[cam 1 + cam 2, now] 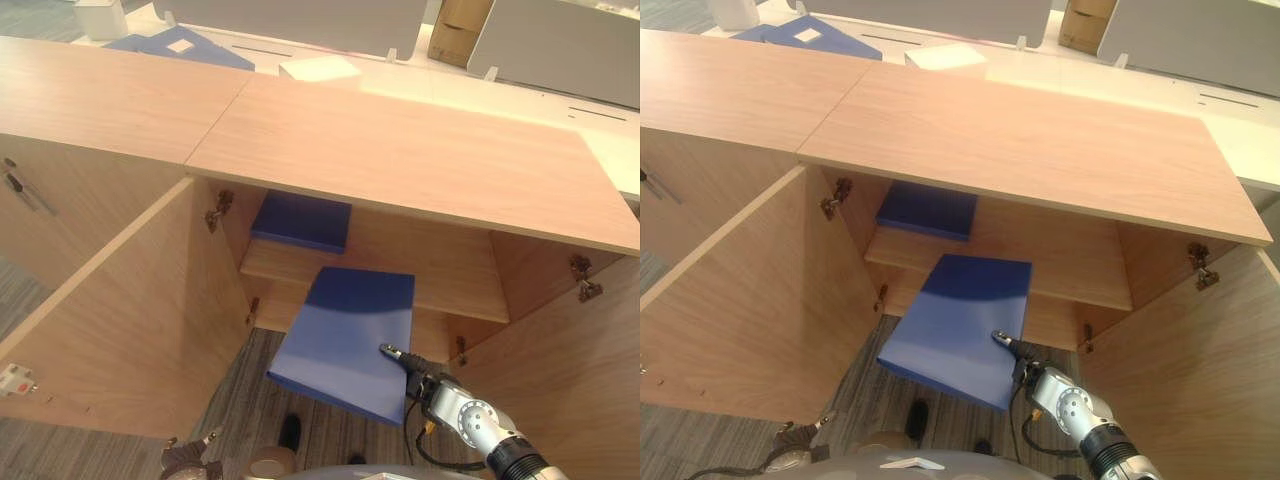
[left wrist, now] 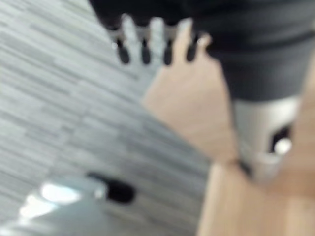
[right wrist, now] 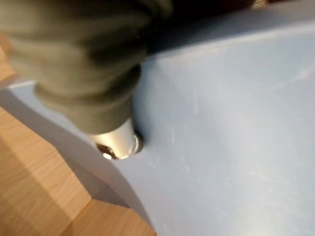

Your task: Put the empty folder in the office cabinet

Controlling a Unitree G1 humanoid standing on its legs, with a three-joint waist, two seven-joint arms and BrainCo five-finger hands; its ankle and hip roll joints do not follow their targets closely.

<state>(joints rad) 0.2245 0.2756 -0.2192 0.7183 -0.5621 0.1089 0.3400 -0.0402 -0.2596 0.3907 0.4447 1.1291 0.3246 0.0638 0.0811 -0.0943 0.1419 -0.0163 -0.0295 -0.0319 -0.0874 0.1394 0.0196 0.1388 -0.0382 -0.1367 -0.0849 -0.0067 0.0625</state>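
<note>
One blue folder [image 1: 345, 340] rides in the right hand [image 1: 410, 362], gripped at the middle of its right edge, its long axis pointing into the open cabinet [image 1: 400, 160] toward the shelf's [image 1: 440, 290] front edge. The left hand [image 2: 152, 42] hangs relaxed, farther off.

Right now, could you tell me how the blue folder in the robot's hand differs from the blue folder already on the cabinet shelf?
The held folder is tilted at the cabinet's opening, gripped at the middle of its right edge by the right hand; the shelf folder lies flat, deep inside, untouched. The held folder looks lighter blue, the shelf folder darker in shadow. Both are plain blue and closed.
</note>
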